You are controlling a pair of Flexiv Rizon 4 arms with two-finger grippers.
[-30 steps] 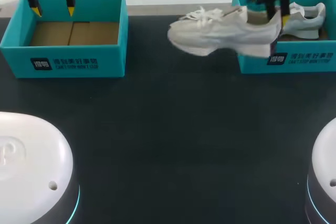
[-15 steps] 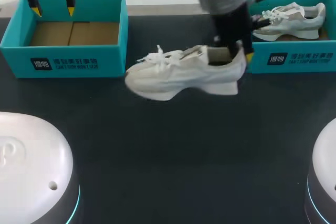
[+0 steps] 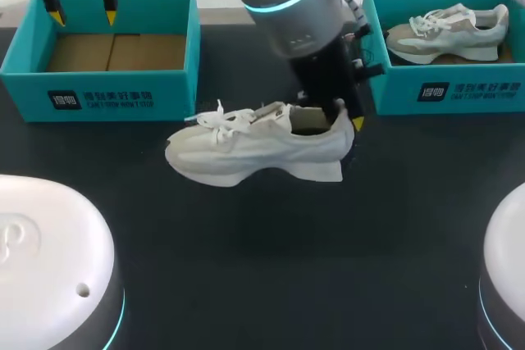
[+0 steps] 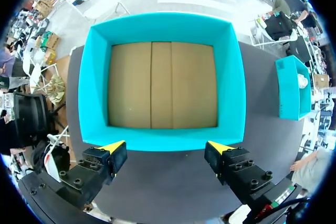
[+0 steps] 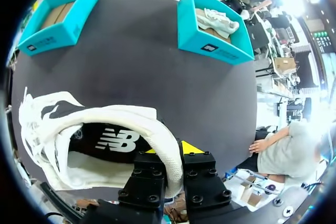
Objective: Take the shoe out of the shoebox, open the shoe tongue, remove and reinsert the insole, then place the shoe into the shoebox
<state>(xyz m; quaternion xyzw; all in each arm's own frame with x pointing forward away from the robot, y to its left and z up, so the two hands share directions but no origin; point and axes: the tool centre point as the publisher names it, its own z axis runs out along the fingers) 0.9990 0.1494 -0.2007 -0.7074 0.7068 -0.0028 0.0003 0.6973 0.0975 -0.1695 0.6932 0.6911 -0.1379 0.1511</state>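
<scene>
- My right gripper (image 3: pixel 342 117) pinches the heel collar of the shoe (image 3: pixel 246 149), mid-table; that soft rim could slip and the toe swing down.
- The sole is still well above the table (image 3: pixel 271 268); lowering too far could jam it.
- My left gripper (image 3: pixel 83 16), spread over the far-left shoebox (image 3: pixel 25 47), cannot steady anything.

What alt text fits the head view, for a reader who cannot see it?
The right gripper grips a white shoe by its heel over the dark table. Behind: an empty teal shoebox under the open left gripper, and a second shoebox holding another shoe.
</scene>
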